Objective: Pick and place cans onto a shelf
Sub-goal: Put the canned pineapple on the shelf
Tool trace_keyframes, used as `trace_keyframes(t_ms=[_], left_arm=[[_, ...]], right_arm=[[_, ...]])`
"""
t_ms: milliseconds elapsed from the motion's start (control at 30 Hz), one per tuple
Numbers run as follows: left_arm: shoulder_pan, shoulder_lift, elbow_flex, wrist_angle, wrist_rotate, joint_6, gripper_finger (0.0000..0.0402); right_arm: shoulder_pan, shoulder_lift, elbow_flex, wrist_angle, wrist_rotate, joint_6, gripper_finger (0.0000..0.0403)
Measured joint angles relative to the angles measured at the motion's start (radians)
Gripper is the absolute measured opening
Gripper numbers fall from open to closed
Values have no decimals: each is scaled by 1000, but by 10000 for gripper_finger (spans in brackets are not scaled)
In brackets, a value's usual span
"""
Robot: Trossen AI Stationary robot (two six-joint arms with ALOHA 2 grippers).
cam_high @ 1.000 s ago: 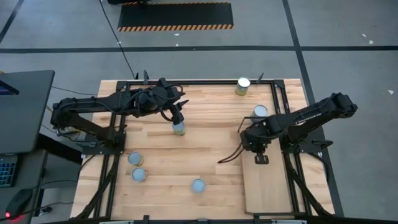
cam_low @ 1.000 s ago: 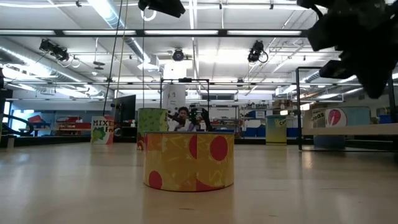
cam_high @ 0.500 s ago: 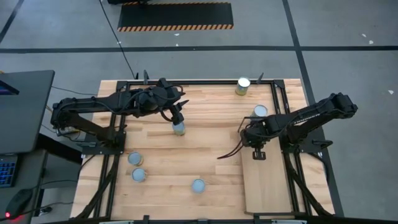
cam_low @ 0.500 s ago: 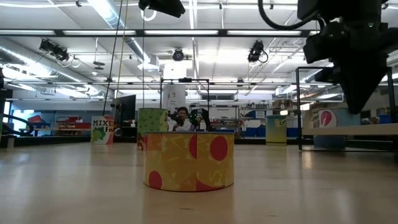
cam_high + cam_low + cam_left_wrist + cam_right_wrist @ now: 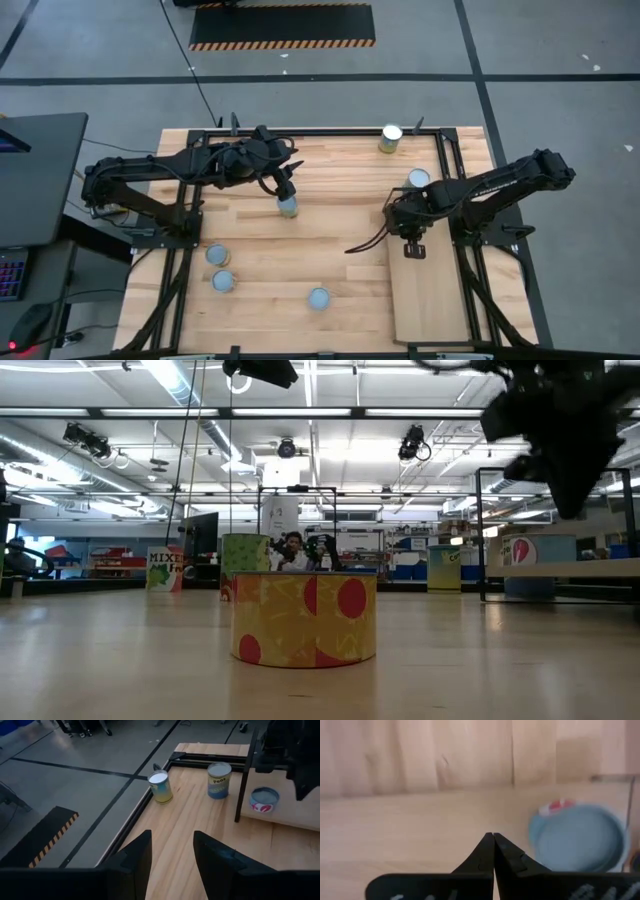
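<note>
My left gripper (image 5: 286, 190) (image 5: 172, 865) is open, high over a silver-topped can (image 5: 287, 207) at mid-table; that can does not show between its fingers in the left wrist view. My right gripper (image 5: 414, 248) (image 5: 493, 836) is shut and empty over the far end of the shelf (image 5: 430, 300), a pale board in a black frame. A low can with a red label (image 5: 577, 839) (image 5: 264, 799) stands on the shelf's far end beside it, hidden under the arm in the high view. Other cans stand at the far edge (image 5: 391, 137) and by the shelf (image 5: 418, 178).
Three more cans stand on the table's near left: two together (image 5: 216, 254) (image 5: 223, 281) and one near the front (image 5: 319, 298), which shows as a yellow, red-dotted tin in the low view (image 5: 305, 618). Black frame rails (image 5: 445, 160) run along the shelf. A cable (image 5: 365, 245) trails from the right arm.
My right gripper has drawn a little toward the table's far and left edges over the shelf's far end, and in the low view it has risen in the last half second. It stays shut.
</note>
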Motion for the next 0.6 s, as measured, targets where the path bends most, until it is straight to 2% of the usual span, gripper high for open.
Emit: trace_keyframes(t_ms=[67, 167, 267, 333, 433, 600], left_arm=[[-1, -6, 0, -12, 42, -5, 151], [-1, -17, 2, -34, 195, -7, 151], [-10, -24, 0, -86, 304, -26, 151], [-17, -26, 1, -103, 340, -42, 151], [-34, -25, 1, -162, 379, -77, 151], [-82, -26, 0, -332, 511, -176, 151]], right_arm=[[25, 0, 49, 28, -3, 0, 3], [86, 0, 116, 90, -44, -18, 2], [152, 7, 160, 131, -29, -22, 3], [191, 31, 185, 149, -6, -7, 3], [232, 108, 244, 171, 0, -16, 3], [257, 282, 406, 179, 0, -92, 6]])
